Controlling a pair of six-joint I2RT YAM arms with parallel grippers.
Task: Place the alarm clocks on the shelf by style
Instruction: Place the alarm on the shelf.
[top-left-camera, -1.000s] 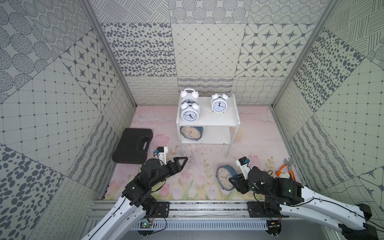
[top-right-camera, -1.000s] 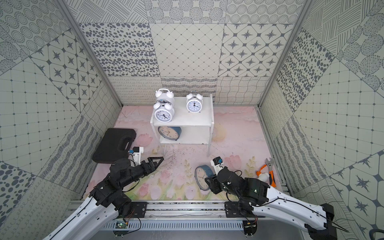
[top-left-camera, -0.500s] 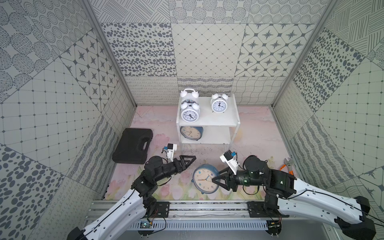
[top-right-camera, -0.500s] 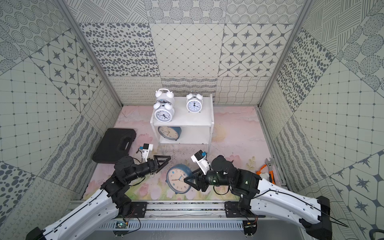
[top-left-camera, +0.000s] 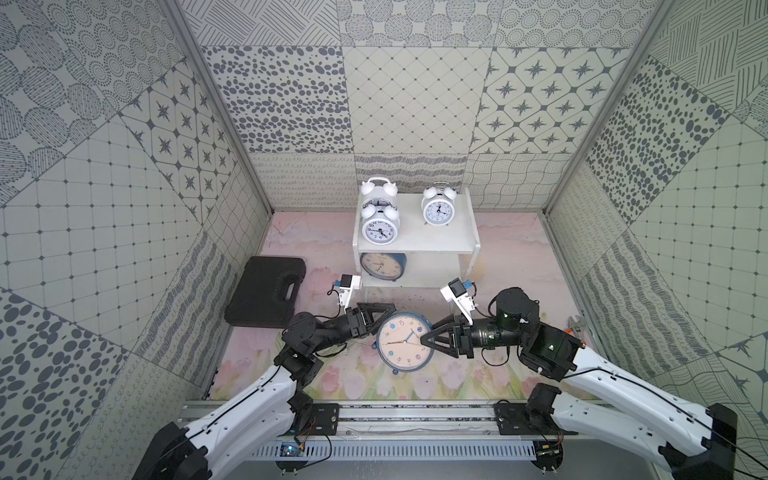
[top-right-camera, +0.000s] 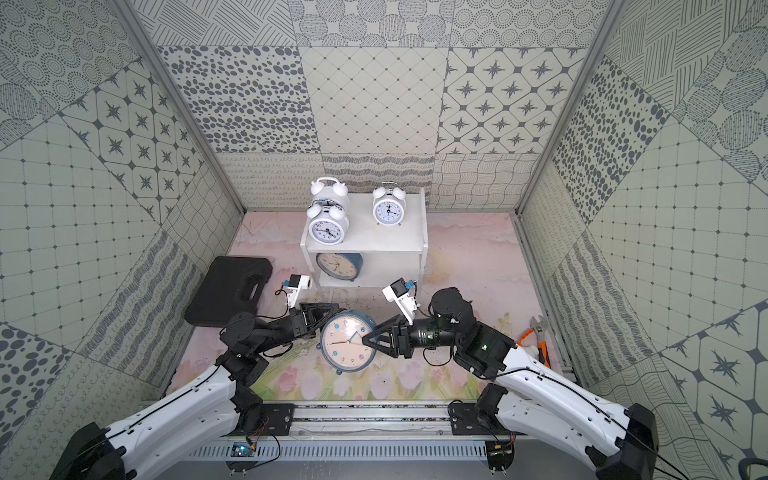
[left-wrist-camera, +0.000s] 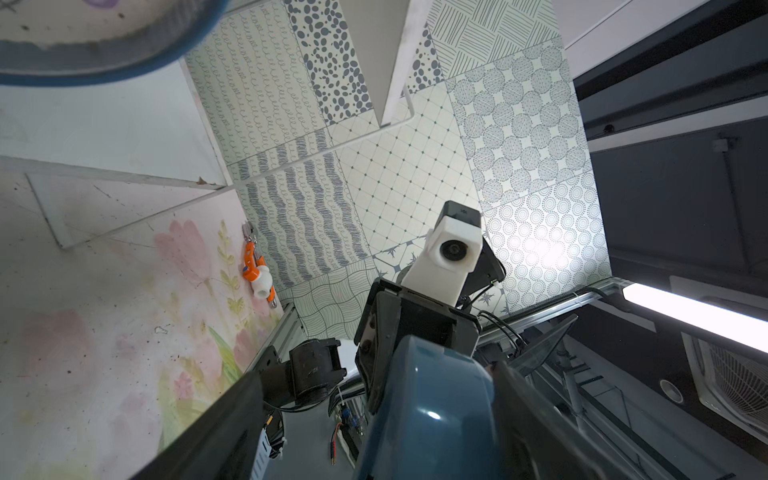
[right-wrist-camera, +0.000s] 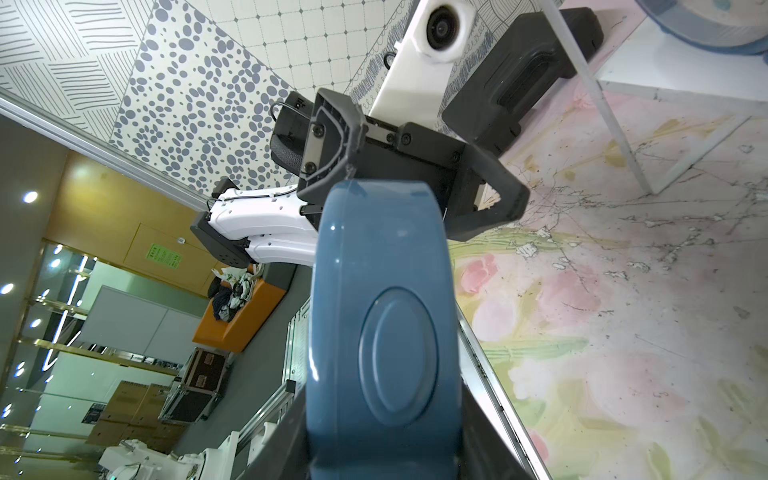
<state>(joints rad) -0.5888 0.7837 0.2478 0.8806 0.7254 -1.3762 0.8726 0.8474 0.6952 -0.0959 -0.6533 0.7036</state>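
A blue-cased alarm clock (top-left-camera: 404, 341) (top-right-camera: 348, 340) with a cream dial hangs dial-up above the floral mat, between my arms. My right gripper (top-left-camera: 424, 338) (right-wrist-camera: 382, 436) is shut on its right edge, pinching the case (right-wrist-camera: 382, 311) front to back. My left gripper (top-left-camera: 380, 328) (left-wrist-camera: 374, 415) straddles the opposite edge (left-wrist-camera: 432, 407). It is open, with a gap between one finger (left-wrist-camera: 232, 415) and the case. The white shelf (top-left-camera: 436, 239) stands at the back. Three white twin-bell clocks (top-left-camera: 379, 228) (top-left-camera: 376, 195) (top-left-camera: 438, 210) stand on its top tier. A second blue clock (top-left-camera: 382, 266) stands on the lower tier at the left.
A black plastic case (top-left-camera: 266, 297) lies on the mat to the left. An orange-handled tool (top-right-camera: 536, 336) lies by the right wall. The metal rail (top-left-camera: 395, 415) runs along the front. Patterned walls close in the back and both sides.
My right gripper has lifted the blue clock off the mat and carried it left to the middle, dial up. My left gripper has reached in around its other edge and is narrowing.
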